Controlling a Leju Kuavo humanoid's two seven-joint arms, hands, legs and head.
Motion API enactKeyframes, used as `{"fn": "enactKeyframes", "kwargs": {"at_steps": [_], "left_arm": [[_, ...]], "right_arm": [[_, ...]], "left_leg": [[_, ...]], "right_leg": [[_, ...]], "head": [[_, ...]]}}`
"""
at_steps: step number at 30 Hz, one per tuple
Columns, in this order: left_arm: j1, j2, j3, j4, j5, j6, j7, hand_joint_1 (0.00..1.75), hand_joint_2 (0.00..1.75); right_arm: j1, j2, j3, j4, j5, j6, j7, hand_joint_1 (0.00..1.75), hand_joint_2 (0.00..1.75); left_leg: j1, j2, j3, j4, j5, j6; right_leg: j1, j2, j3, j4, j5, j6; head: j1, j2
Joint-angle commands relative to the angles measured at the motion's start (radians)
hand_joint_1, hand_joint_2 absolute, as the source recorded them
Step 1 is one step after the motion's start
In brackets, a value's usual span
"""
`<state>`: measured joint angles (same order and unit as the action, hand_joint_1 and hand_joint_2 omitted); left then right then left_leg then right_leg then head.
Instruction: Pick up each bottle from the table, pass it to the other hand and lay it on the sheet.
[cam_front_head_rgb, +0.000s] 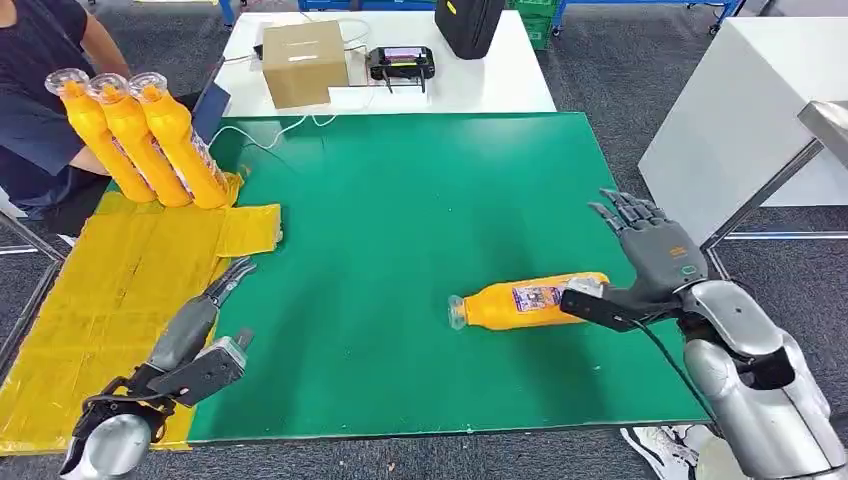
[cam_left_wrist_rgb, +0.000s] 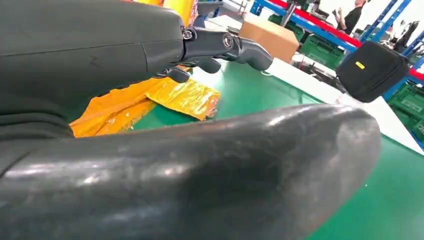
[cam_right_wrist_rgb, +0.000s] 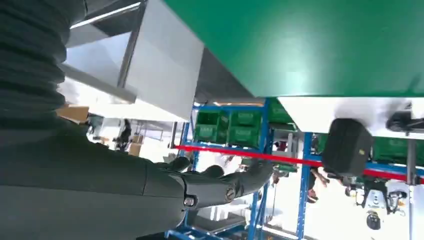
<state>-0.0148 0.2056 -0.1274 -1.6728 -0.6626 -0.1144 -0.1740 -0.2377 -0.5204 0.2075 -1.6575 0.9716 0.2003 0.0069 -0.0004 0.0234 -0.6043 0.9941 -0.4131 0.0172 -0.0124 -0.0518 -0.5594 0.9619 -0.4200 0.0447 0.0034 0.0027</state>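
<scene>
An orange bottle (cam_front_head_rgb: 530, 301) with a clear cap lies on its side on the green table (cam_front_head_rgb: 400, 220), at the right front. My right hand (cam_front_head_rgb: 650, 258) hovers open at the bottle's base end, thumb near the bottle, fingers spread upward. Three orange bottles (cam_front_head_rgb: 140, 135) stand side by side at the far end of the yellow sheet (cam_front_head_rgb: 120, 290) on the left. My left hand (cam_front_head_rgb: 195, 335) is open over the sheet's right edge, holding nothing. In the left wrist view its fingers (cam_left_wrist_rgb: 225, 45) reach out above the crumpled yellow sheet (cam_left_wrist_rgb: 185, 95).
A person in dark clothes (cam_front_head_rgb: 40, 90) sits at the far left behind the three bottles. A white table behind holds a cardboard box (cam_front_head_rgb: 303, 62), a dark device (cam_front_head_rgb: 402, 62) and a black bag (cam_front_head_rgb: 468, 24). A white cabinet (cam_front_head_rgb: 740, 110) stands at the right.
</scene>
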Motion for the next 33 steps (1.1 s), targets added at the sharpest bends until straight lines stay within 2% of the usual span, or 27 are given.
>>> {"fn": "enactKeyframes", "kwargs": {"at_steps": [1,5,13,25,33], "left_arm": [[-0.023,-0.02,0.017,0.031,-0.003,-0.009,0.001,0.0,0.0],[-0.047,-0.019,0.004,0.047,-0.001,-0.013,-0.001,0.0,0.0],[-0.15,-0.012,-0.053,0.125,0.017,-0.031,-0.001,0.0,0.0],[-0.194,-0.011,-0.093,0.164,0.037,-0.036,0.004,0.0,0.0],[-0.19,-0.013,-0.095,0.168,0.041,-0.036,0.005,0.0,0.0]], "right_arm": [[-0.022,0.006,0.0,0.067,-0.018,0.014,-0.017,0.0,1.75],[-0.016,-0.004,0.031,0.13,-0.035,0.048,-0.03,0.0,1.75],[-0.033,0.003,0.163,0.412,-0.065,0.068,-0.094,0.0,1.75],[-0.089,0.042,0.286,0.5,-0.075,0.079,-0.09,0.0,1.75],[-0.147,0.076,0.358,0.56,0.05,0.038,-0.029,0.0,1.75]], "left_leg": [[0.001,-0.001,0.003,0.0,-0.001,-0.001],[0.001,-0.001,0.003,-0.001,-0.001,-0.001],[0.002,-0.002,0.003,-0.002,0.0,-0.001],[0.001,0.0,0.004,-0.001,-0.001,-0.001],[0.002,0.001,0.003,-0.001,-0.001,-0.001]], "right_leg": [[0.0,0.005,0.003,-0.001,-0.001,-0.002],[0.001,0.004,0.002,-0.001,-0.001,-0.002],[0.001,0.002,0.004,-0.003,0.0,-0.001],[0.001,0.007,0.003,-0.001,0.0,-0.002],[0.001,0.006,0.002,-0.001,0.0,-0.002]], "head": [[0.0,0.0],[0.0,0.0],[0.0,0.0],[0.0,0.0],[0.0,0.0]]}}
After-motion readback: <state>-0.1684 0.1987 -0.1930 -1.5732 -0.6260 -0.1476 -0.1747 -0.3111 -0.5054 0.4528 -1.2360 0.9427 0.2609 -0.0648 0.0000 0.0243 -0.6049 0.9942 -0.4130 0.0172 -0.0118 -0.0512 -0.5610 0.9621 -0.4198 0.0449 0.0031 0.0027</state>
